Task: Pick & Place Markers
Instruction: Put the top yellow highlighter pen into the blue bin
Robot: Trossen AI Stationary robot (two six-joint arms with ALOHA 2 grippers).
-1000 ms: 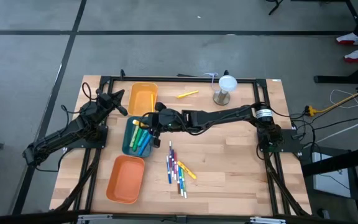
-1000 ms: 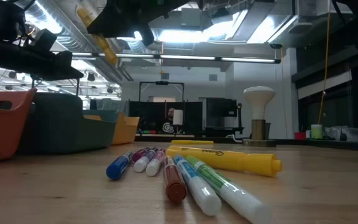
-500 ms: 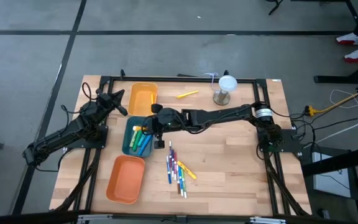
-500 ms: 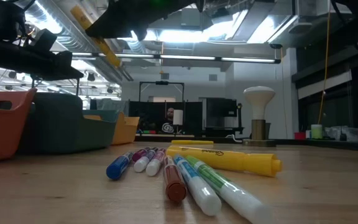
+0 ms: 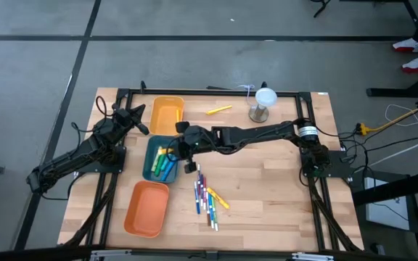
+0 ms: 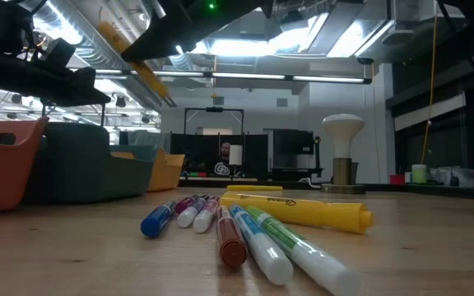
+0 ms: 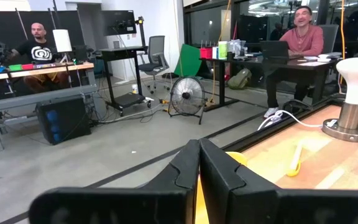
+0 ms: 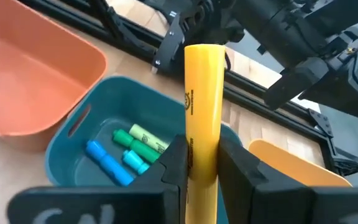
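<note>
1. The right pincer [image 8: 202, 163] hangs over the teal tray [image 5: 152, 165] left of the worktop's [image 5: 281, 174] centre, pinching a yellow marker [image 8: 202, 118] between its fingers.
2. Green, light blue and yellow markers [image 5: 162, 162] lie inside the teal tray.
3. A loose cluster of markers [image 5: 207, 196] lies on the bare wood toward the front edge, near the middle; a lone yellow marker [image 5: 219, 110] lies near the back edge beside a white lamp [image 5: 262, 104].
4. The left pincer [image 5: 138, 119], fingers pressed together, waits by the left edge next to the yellow-orange tray [image 5: 167, 114].
5. An orange tray [image 5: 146, 209] sits at the front left.
</note>
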